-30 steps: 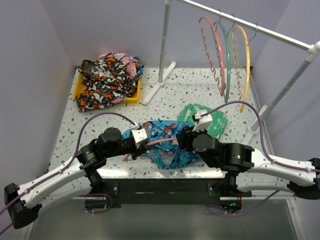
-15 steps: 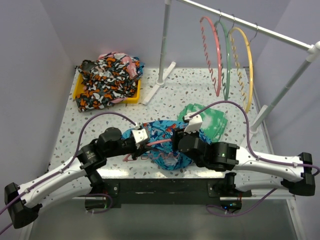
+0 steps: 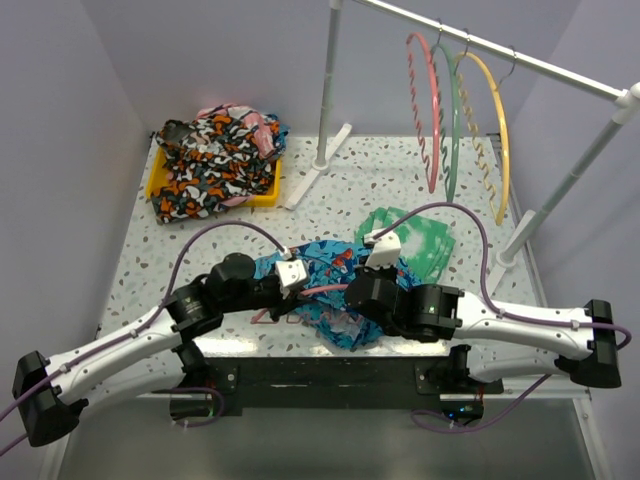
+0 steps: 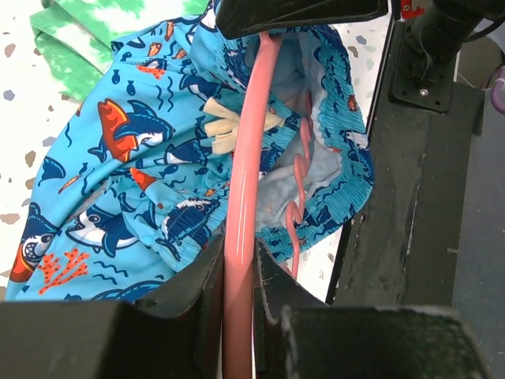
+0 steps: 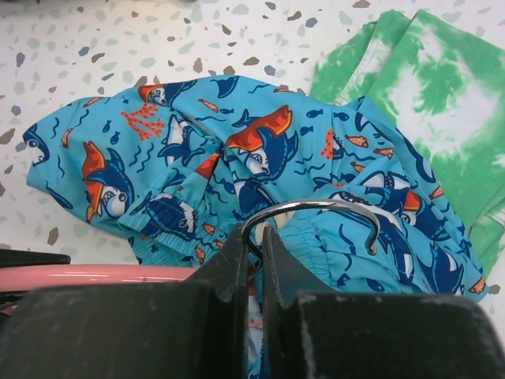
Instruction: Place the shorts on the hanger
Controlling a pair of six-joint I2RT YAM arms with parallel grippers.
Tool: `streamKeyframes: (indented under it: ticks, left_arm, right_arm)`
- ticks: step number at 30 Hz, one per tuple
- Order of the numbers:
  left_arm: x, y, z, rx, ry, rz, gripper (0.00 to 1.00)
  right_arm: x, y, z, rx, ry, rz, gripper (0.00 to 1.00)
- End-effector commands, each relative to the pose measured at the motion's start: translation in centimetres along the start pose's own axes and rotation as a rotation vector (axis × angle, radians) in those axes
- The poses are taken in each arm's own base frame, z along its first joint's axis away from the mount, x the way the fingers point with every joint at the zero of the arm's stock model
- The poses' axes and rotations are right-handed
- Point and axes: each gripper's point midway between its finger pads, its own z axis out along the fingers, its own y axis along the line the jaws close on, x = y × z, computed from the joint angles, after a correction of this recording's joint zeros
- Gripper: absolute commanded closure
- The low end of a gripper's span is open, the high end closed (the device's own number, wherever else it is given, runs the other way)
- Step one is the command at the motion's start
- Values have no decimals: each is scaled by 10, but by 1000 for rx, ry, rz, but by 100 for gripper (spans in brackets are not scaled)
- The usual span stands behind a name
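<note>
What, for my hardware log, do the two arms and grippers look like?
Both the left arm and right arm have white tubular links, black joints and bases, and a purple cable looping along each. The left gripper and right gripper have matte black, wedge-shaped fingers. A white block sits at each wrist.

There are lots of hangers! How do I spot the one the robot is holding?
Start at the speckled white table, then find the turquoise-blue shark-print shorts bunched near its front edge. The salmon-pink plastic hanger with a metal hook lies down among those shorts; its pink twin, the green hanger and the yellow hanger dangle from the white rail.
</note>
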Motion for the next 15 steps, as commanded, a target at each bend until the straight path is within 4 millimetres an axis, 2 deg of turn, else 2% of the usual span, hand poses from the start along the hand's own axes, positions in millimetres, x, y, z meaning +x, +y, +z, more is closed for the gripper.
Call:
streamKeyframes:
  ticks: [1, 4, 6, 7, 9, 10, 13, 15]
  left_arm:
    - [-47, 5, 0, -31, -124, 1, 87]
    - [-53, 12, -2, -84, -117, -91, 61]
    - [-50, 20, -4, -137, -89, -135, 50]
    - [-55, 28, -8, -196, -99, -177, 43]
    - [-53, 38, -16, -270, -89, -229, 37]
    - [-57, 52, -23, -370, -106, -278, 34]
    - [-49, 78, -43, -568, -86, -384, 26]
    - [-36, 87, -52, -643, -36, -437, 24]
  right_arm:
    - [-22, -5, -4, 25, -92, 106, 100]
    - [-20, -9, -4, 30, -93, 110, 100]
    - [-20, -9, -5, 22, -96, 115, 100]
    - [-18, -10, -4, 23, -95, 114, 100]
    - [-17, -10, -3, 27, -93, 106, 100]
    - [-16, -10, -3, 29, -92, 105, 100]
    - [-15, -10, -2, 34, -88, 86, 100]
    - [-15, -10, -3, 33, -85, 72, 100]
